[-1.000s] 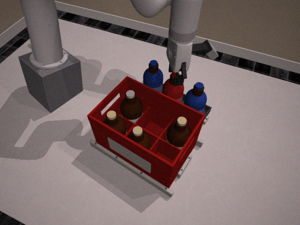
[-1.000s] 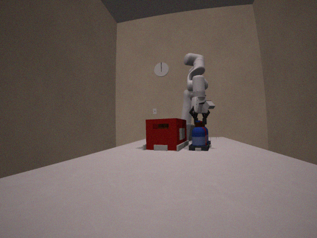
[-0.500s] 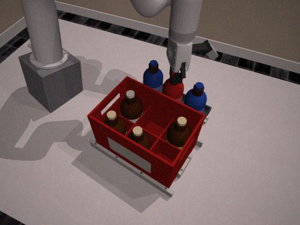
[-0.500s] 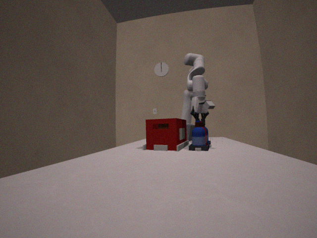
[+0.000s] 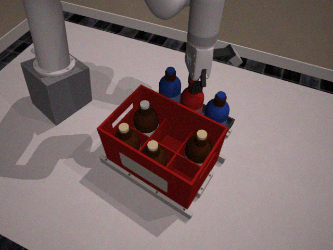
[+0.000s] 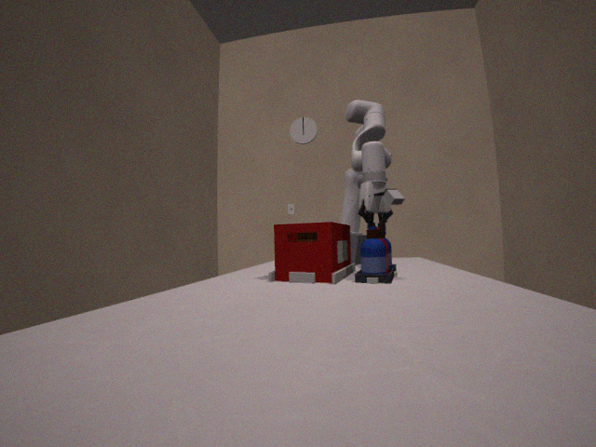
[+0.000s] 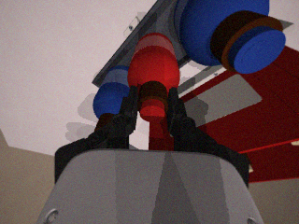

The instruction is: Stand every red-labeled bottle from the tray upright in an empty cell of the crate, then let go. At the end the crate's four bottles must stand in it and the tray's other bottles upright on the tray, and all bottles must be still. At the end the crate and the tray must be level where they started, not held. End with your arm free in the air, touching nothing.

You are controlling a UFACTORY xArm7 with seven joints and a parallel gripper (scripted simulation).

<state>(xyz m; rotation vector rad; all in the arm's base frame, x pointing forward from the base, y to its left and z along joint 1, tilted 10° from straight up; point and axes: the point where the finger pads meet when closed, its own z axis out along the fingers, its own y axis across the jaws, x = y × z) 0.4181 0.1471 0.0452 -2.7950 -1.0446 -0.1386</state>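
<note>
A red-labeled bottle (image 5: 192, 99) (image 7: 153, 67) stands upright on the dark tray (image 5: 230, 121) (image 6: 375, 276) behind the crate, between two blue-labeled bottles (image 5: 169, 85) (image 5: 217, 109). My gripper (image 5: 196, 82) (image 7: 152, 96) (image 6: 376, 225) comes down from above and is shut on the red-labeled bottle's neck, just under its cap. The red crate (image 5: 110, 146) (image 6: 307, 252) (image 7: 276, 117) holds several upright brown bottles (image 5: 145, 118) (image 5: 199, 148). Its middle back cell (image 5: 171, 140) and front right cell (image 5: 182, 166) are empty. In the exterior view a blue-labeled bottle (image 6: 372, 254) hides most of the red one.
The arm's grey base block (image 5: 56, 86) stands at the left. Grey rails (image 5: 150, 188) lie under the crate. The table's far edge with a black tiled strip (image 5: 282, 71) runs behind the tray.
</note>
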